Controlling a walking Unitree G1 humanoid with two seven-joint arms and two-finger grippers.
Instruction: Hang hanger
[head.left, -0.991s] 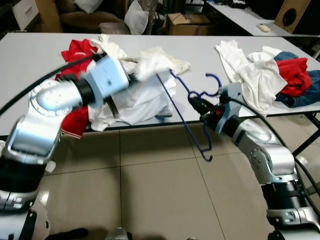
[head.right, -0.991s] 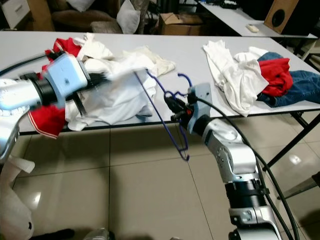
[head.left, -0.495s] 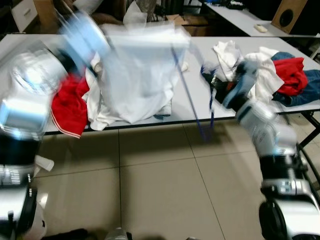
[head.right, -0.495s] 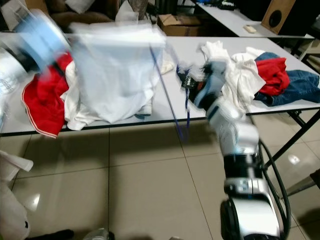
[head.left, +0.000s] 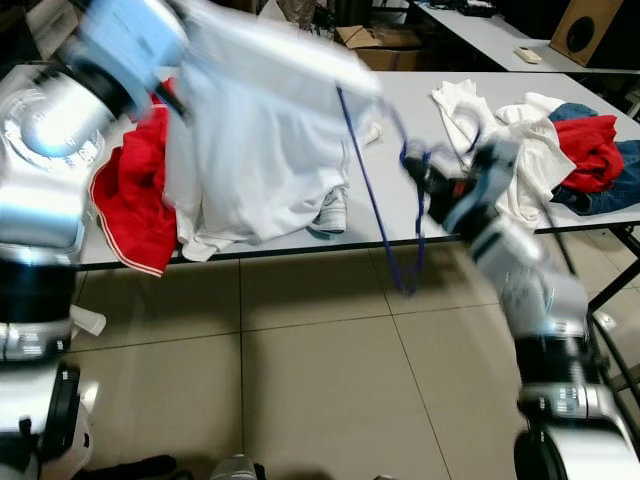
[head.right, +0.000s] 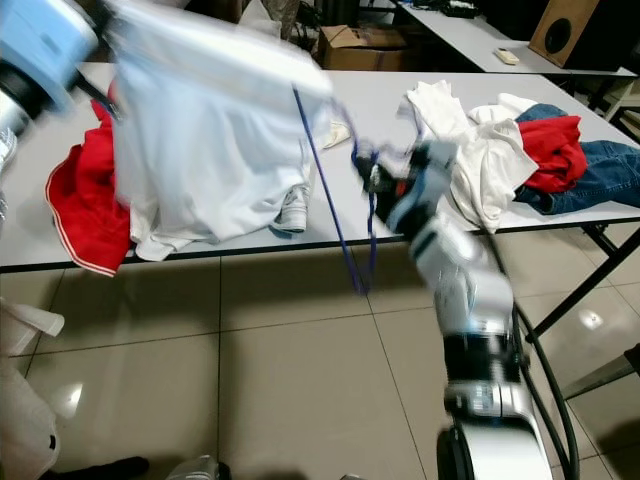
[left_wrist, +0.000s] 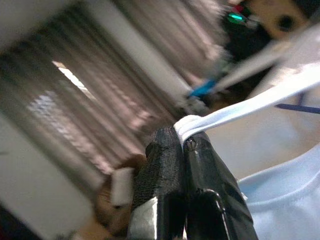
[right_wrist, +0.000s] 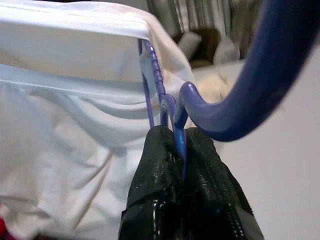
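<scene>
Two grippers share the load: my right gripper (right_wrist: 182, 145) is clenched on the blue hanger (head.left: 375, 200) at mid-frame, my left gripper (left_wrist: 181, 145) pinches the white shirt (head.left: 255, 150) hem at upper left. Through blur, the hanger's long axis seems to slant from the shirt's top corner down toward the floor, nearer my right arm.

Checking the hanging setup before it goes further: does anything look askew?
Yes. The blue hanger, pinched by the right gripper, tilts steeply, its low end below the table edge; only its upper end is inside the white shirt.
</scene>
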